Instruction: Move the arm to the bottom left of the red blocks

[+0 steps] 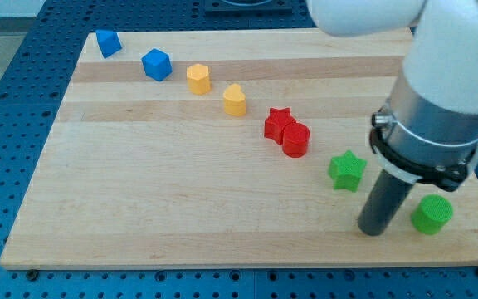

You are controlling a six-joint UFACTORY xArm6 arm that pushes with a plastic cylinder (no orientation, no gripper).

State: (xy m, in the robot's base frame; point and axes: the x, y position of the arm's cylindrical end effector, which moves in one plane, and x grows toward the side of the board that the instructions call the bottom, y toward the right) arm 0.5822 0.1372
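A red star block (pixel 278 123) and a red cylinder block (pixel 295 139) touch each other right of the board's middle. My tip (pixel 373 230) rests on the board near the view's bottom right, well below and to the right of the red blocks. It stands between a green star block (pixel 347 170) on its upper left and a green cylinder block (pixel 431 214) on its right, touching neither.
A diagonal row runs from the view's top left: a blue block (pixel 108 42), a blue block (pixel 156 64), a yellow block (pixel 198 79), a yellow block (pixel 235 100). The wooden board (pixel 139 199) lies on a blue perforated table.
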